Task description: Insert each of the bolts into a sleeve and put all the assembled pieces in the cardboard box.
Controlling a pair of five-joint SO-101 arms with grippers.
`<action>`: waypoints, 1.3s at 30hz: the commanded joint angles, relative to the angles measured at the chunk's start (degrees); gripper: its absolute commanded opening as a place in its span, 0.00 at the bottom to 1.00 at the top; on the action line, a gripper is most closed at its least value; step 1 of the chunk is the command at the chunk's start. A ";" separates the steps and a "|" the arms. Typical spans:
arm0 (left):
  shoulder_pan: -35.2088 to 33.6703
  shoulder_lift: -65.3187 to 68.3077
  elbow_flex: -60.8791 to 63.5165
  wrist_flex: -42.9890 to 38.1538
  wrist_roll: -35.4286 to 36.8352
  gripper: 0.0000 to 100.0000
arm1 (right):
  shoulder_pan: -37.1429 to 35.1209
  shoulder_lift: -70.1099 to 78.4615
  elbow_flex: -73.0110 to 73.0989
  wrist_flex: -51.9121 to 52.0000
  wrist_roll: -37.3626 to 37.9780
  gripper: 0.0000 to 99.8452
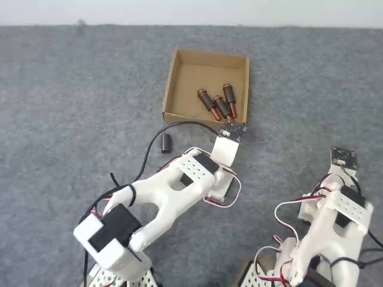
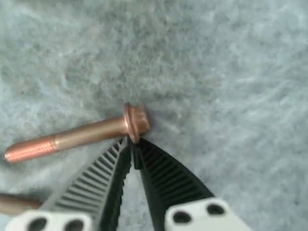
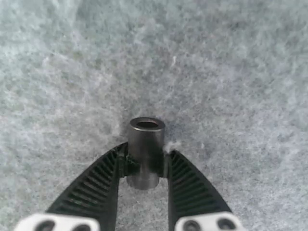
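Grey felt tabletop [image 1: 72, 89]: 3 assembled pieces [image 1: 216, 103] lie in the cardboard box [image 1: 170, 89] at 12 o'clock. Unfinished: the left gripper [image 2: 131, 144] is shut and empty beside a bolt's flange, the right gripper [image 3: 146, 161] clamps a sleeve [image 3: 146, 139] upright, and a spare sleeve [image 1: 166, 142] lies at the box's 7 o'clock.

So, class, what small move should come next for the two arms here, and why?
Probably open the left tool to grasp the bolt: the left tool is shut and empty by the bolt's head, and the right tool grips the sleeve, its bore open and unfilled.
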 commanded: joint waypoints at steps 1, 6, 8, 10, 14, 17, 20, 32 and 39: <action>0.00 -0.09 -2.95 -2.20 0.44 0.01 | 0.48 -1.80 -0.35 -0.66 0.62 0.01; -0.09 0.26 -4.88 -2.29 0.44 0.01 | 0.48 -1.71 -0.26 -0.66 0.62 0.01; -0.18 0.35 -5.76 -2.29 0.44 0.01 | 0.48 -1.71 -0.26 -0.66 0.62 0.01; -1.05 0.35 -6.29 -2.29 0.44 0.01 | 0.48 -1.71 -0.26 -0.66 0.62 0.01; -5.19 0.44 -6.90 -5.63 0.35 0.01 | 0.48 -1.71 -0.26 -0.66 0.62 0.01; -8.18 0.44 -6.81 -7.82 0.35 0.01 | 0.48 -1.71 -0.26 -0.66 0.62 0.01; -9.85 0.44 -7.08 -8.44 0.26 0.01 | 0.48 -1.71 -0.26 -0.66 0.62 0.01; -11.16 -0.35 -7.34 -8.79 0.18 0.01 | 0.48 -1.71 -0.26 -0.66 0.62 0.01; -13.63 -1.41 -15.69 5.10 -24.88 0.01 | 0.48 -1.71 -0.26 -0.66 0.70 0.01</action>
